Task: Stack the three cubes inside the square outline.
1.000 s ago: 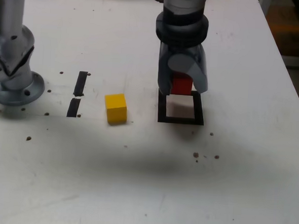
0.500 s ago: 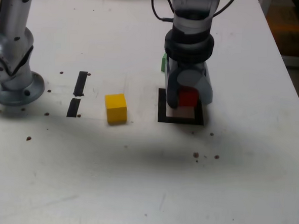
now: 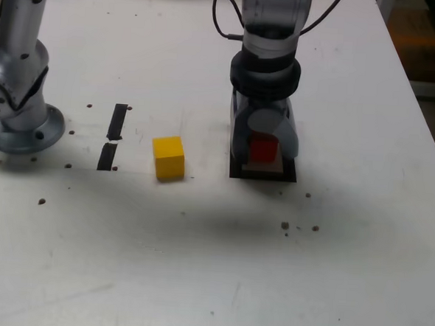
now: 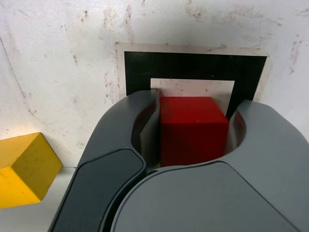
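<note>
Red block [image 4: 193, 130] is btwn the fingers [image 4: 194, 123], being let go, on the black square [image 3: 263, 175]. Looks square-on, no long side. Next move prob. needs straight up. Yellow block [image 3: 168, 158] sits apart, ext. view's left.

White tabletop [image 3: 360, 253] with brown specks.

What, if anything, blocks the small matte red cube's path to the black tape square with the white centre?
Nothing visible. The gripper is letting go of the small matte red cube, already on the white centre of the black tape square. The matte yellow cube sits off to the exterior view's left.
</note>
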You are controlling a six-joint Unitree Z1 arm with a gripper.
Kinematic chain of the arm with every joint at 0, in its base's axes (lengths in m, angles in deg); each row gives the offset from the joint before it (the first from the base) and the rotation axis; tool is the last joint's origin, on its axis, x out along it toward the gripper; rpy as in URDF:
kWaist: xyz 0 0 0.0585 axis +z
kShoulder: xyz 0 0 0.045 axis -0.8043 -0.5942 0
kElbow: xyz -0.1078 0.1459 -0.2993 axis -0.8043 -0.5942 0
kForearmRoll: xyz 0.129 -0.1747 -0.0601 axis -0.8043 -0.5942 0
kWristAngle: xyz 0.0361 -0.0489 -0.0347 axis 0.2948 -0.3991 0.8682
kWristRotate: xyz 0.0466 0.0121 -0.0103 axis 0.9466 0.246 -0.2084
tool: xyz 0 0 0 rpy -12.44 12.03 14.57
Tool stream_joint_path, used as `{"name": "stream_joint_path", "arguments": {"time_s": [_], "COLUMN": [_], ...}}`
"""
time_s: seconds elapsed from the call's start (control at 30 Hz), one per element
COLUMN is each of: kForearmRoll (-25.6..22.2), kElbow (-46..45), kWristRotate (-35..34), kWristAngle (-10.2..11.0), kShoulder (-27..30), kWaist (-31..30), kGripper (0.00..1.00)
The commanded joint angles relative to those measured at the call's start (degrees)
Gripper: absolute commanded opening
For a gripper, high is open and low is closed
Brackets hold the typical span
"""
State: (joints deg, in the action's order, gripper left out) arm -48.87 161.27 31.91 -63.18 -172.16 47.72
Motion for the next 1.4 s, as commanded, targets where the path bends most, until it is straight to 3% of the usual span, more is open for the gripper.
{"name": "stream_joint_path", "arguments": {"time_s": [0.0, 0.27, 0.47, 0.67, 0.8, 1.0, 1.37], "kForearmRoll": [0.1, 0.3, 0.0, -2.0, -5.9, -15.6, -27.4], "kElbow": [-0.3, -1.0, -0.9, 0.3, 1.8, 6.2, 6.6], "kWristRotate": [0.5, 1.5, 1.6, 1.6, 1.6, 1.4, -0.6], "kWristAngle": [-0.5, -1.2, -1.3, 0.9, 2.8, 5.1, 4.3], "kShoulder": [-0.3, -0.3, -0.1, 1.7, 4.2, 9.3, 16.5], "kWaist": [0.0, 0.0, 0.0, 0.0, 0.0, -0.4, -0.4], "kGripper": [0.50, 0.75, 0.85, 0.91, 0.92, 0.92, 0.92]}}
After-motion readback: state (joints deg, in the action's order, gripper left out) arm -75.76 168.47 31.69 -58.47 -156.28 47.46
